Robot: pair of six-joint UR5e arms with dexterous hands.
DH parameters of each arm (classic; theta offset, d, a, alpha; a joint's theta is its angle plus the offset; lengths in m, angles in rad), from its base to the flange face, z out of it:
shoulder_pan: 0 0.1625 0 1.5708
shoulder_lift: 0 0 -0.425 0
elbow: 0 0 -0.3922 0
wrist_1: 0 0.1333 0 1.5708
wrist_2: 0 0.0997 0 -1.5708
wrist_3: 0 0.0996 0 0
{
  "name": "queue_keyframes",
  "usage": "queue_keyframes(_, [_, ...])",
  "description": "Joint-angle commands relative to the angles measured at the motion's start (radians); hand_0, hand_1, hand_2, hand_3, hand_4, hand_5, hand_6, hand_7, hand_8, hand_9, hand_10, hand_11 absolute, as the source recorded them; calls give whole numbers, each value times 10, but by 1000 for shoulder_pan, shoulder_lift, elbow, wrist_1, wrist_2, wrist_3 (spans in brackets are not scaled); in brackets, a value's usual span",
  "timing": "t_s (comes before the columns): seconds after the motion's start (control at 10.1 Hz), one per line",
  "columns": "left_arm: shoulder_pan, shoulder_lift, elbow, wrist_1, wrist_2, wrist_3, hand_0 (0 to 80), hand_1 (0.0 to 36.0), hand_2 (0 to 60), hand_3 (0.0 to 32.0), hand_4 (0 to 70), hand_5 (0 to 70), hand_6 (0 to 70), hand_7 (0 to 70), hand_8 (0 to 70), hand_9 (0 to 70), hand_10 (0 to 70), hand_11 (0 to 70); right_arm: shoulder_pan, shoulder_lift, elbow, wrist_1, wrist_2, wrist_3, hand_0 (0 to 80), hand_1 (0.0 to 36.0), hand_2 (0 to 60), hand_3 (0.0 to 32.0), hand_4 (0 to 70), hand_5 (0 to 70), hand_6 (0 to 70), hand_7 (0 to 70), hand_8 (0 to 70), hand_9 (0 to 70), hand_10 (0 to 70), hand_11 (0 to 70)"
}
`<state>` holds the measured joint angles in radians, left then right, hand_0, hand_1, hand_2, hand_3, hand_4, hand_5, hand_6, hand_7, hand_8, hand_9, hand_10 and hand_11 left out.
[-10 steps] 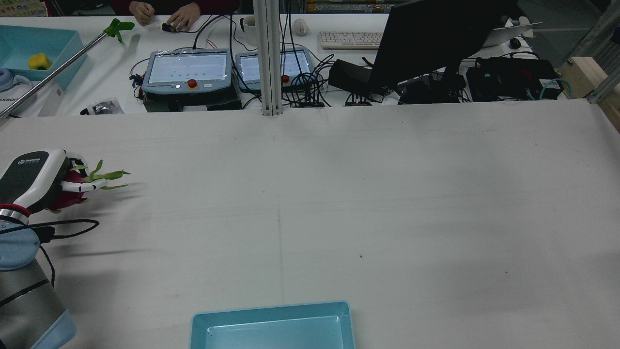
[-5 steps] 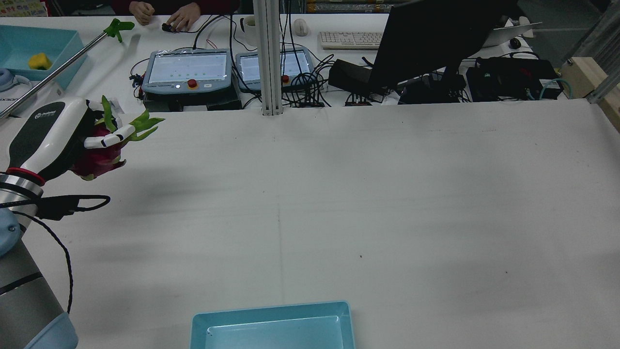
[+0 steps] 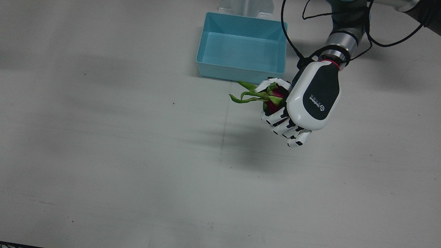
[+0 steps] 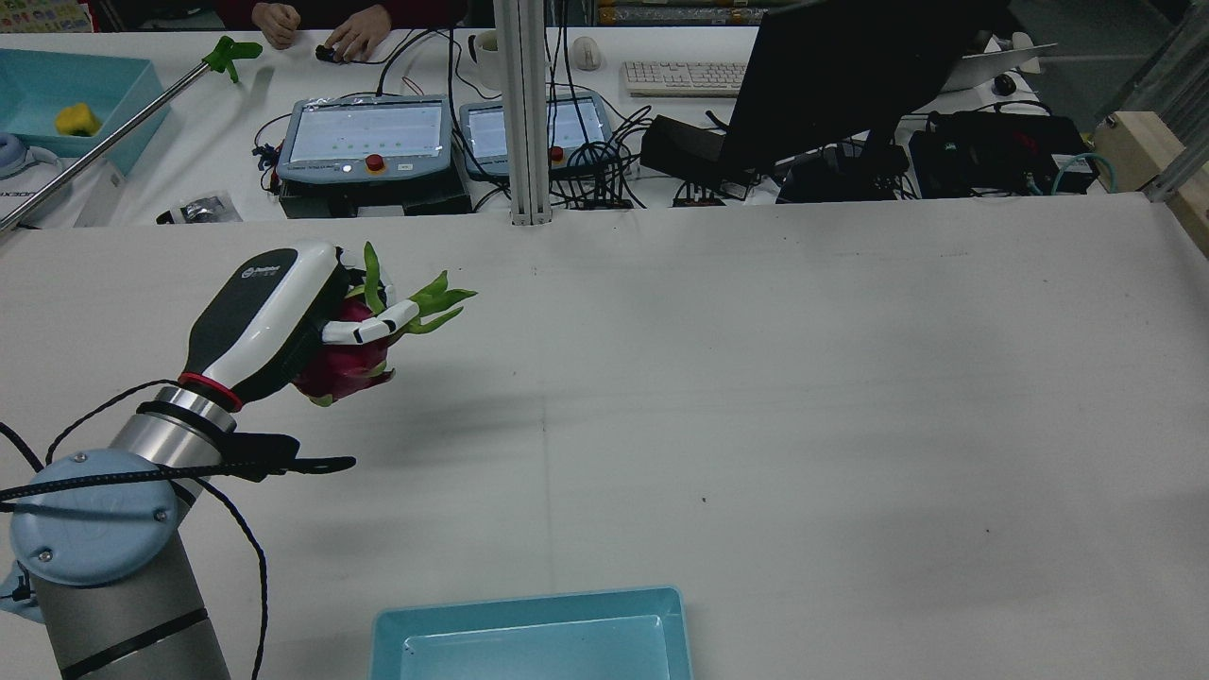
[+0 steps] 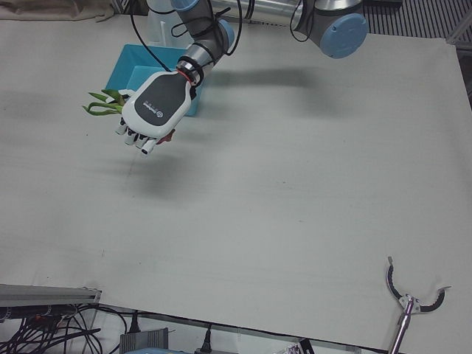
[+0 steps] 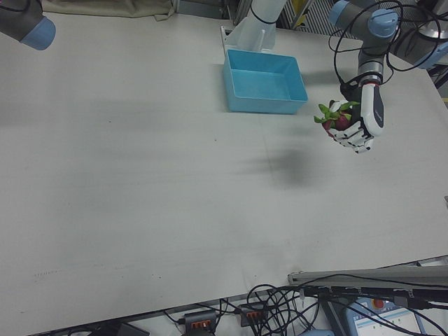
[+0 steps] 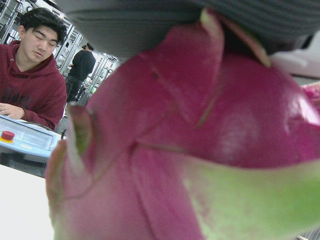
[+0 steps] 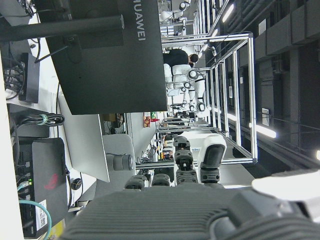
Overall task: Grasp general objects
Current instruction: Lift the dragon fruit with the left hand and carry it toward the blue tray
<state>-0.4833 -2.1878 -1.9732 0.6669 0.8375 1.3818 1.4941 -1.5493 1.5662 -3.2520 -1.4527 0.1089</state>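
Note:
My left hand is shut on a pink dragon fruit with green leaves and holds it above the table. In the front view the hand covers most of the fruit, whose leaves stick out toward the light blue tray. The hand also shows in the left-front view and in the right-front view. The fruit fills the left hand view. My right hand shows only in its own view, fingers apart and holding nothing.
The light blue tray stands empty at the robot's edge of the table, between the arms. Screens, cables and a monitor line the far side. A grabber tool lies at the operators' edge.
My left hand has lifted the dragon fruit off the table near the left edge, then carried it right, toward the table's middle.

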Motion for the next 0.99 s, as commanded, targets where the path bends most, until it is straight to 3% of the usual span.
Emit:
queue_keyframes(0.0, [45,-47,-4,25,2,-1,0,29,600,0,700,494,700,625,700,700,700,700,0,0,0,0,0,0,0,0,0,0,0,0,0,0,0,0,0,0])
queue_keyframes(0.4, [89,-49,-16,7,55,-6,0,20,600,0,700,478,700,610,700,700,700,700,0,0,0,0,0,0,0,0,0,0,0,0,0,0,0,0,0,0])
queue_keyframes(0.69, [103,-49,-78,-9,161,-6,0,13,600,0,695,450,700,608,688,700,700,700,0,0,0,0,0,0,0,0,0,0,0,0,0,0,0,0,0,0])
queue_keyframes(0.89, [149,-49,-93,-7,180,0,0,10,600,0,665,434,700,604,670,687,700,700,0,0,0,0,0,0,0,0,0,0,0,0,0,0,0,0,0,0])
